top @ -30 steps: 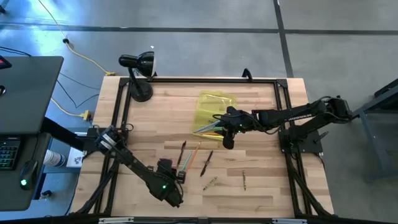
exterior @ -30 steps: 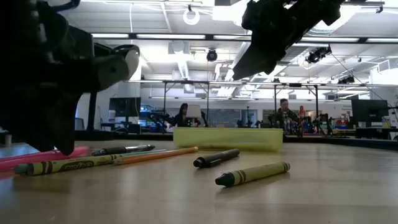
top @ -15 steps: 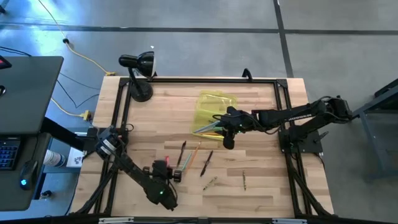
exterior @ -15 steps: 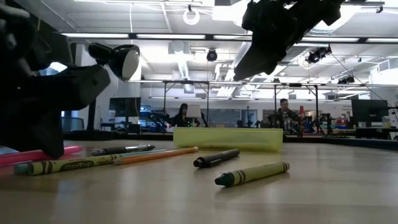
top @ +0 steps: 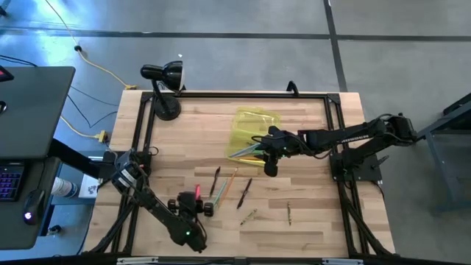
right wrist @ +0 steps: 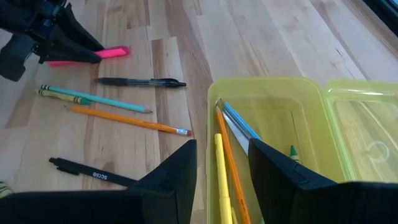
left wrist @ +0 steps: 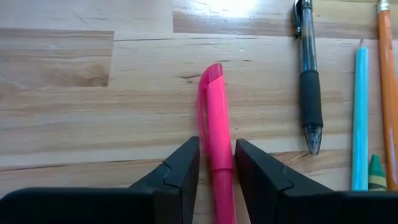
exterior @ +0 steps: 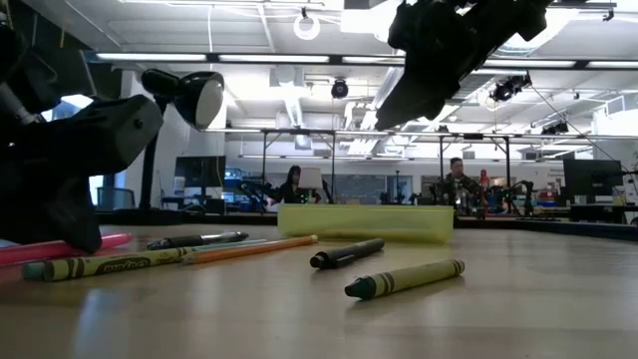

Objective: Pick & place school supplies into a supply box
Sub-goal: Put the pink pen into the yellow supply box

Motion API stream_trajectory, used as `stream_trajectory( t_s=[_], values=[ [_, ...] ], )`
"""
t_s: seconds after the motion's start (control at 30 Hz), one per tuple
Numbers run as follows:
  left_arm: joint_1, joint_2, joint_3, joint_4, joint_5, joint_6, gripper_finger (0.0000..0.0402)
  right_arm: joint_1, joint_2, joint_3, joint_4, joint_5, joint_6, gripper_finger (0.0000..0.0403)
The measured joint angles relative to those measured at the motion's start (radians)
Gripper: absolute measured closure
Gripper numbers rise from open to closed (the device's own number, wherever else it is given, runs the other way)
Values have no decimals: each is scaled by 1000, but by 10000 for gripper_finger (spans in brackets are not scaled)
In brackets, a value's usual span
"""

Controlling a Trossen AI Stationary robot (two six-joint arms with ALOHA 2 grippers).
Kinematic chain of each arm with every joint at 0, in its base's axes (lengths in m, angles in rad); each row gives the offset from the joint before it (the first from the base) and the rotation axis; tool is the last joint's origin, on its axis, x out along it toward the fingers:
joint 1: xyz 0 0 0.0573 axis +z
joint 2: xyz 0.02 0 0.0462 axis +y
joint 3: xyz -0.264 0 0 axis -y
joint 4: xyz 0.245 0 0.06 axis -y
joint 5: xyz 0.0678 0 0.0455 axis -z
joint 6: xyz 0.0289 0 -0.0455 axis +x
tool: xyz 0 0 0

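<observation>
A pink highlighter (left wrist: pixel 215 134) lies on the table's (top: pixel 309 221) near-left part, loose between the left gripper's (left wrist: pixel 216 163) narrow fingers. The yellow-green supply box (top: pixel 254 132) sits mid-table, farther back; the right gripper (right wrist: pixel 222 163) hovers over it, fingers apart, empty.

1. The supply box (top: pixel 254 132) lies open near the table's (top: pixel 309 221) middle, its lid toward the far edge.
2. The desk lamp (top: pixel 163 88) stands at the far left corner.
3. The highlighter (left wrist: pixel 216 143) lies between the left gripper's (left wrist: pixel 216 168) fingers, nearer the front.
4. Beside it lie a pen (left wrist: pixel 309 81), a pencil (left wrist: pixel 388 87) and a crayon (left wrist: pixel 375 173).
5. The right gripper (right wrist: pixel 222 168) hangs over the box's near edge.
</observation>
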Motion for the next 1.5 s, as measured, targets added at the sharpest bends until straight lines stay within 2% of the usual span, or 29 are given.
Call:
stream_trajectory(
  t_s=[0.33, 0.7, 0.87, 1.1, 1.2, 1.3, 1.5],
  values=[
    [13, 5, -2, 17, -33, 13, 259, 0, 0, 0, 0, 0, -25, 279],
    [5, 61, -2, 16, -140, 15, 259, 0, 0, 0, 0, 8, -19, 279],
    [5, 74, -1, 13, -153, 57, 259, 0, 0, 0, 1, 1, -17, 279],
    [5, 116, -4, 20, -290, 67, 259, 0, 0, 0, 0, 0, -19, 279],
    [6, 127, -3, 22, -301, 75, 260, 0, 0, 0, 0, -7, -18, 279],
    [6, 135, -3, 19, -305, 73, 276, 0, 0, 0, 0, -31, -18, 279],
    [6, 141, -3, 21, -341, 72, 345, 0, 0, 0, 0, -51, -17, 279]
  ],
)
